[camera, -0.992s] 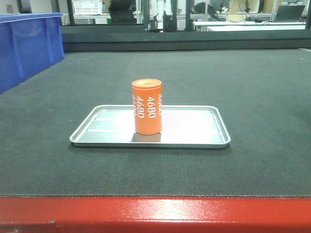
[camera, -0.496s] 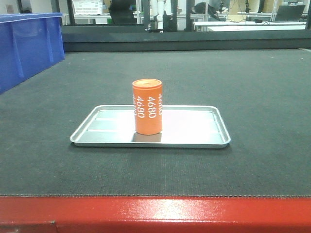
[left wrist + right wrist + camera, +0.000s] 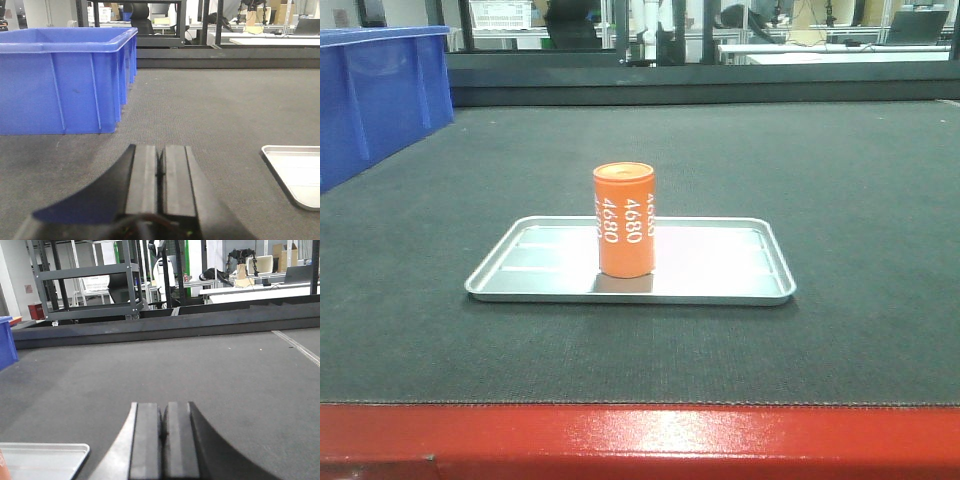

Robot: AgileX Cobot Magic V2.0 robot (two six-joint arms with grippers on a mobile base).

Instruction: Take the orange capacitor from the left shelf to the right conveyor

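The orange capacitor [image 3: 624, 220] stands upright in the silver tray [image 3: 720, 262], a little left of the tray's middle, with "4680" printed down its side. The tray lies flat on the dark conveyor belt [image 3: 840, 180], behind the belt's red front edge [image 3: 640, 440]. A blue bin [image 3: 375, 95] sits on the belt, well to the tray's left. The left gripper [image 3: 160, 170] has its fingers pressed together on nothing, left of the tray. The right gripper [image 3: 163, 432] is likewise closed and empty, right of the tray.

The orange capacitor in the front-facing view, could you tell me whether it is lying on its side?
No, the orange capacitor stands upright on its flat end inside the silver tray.
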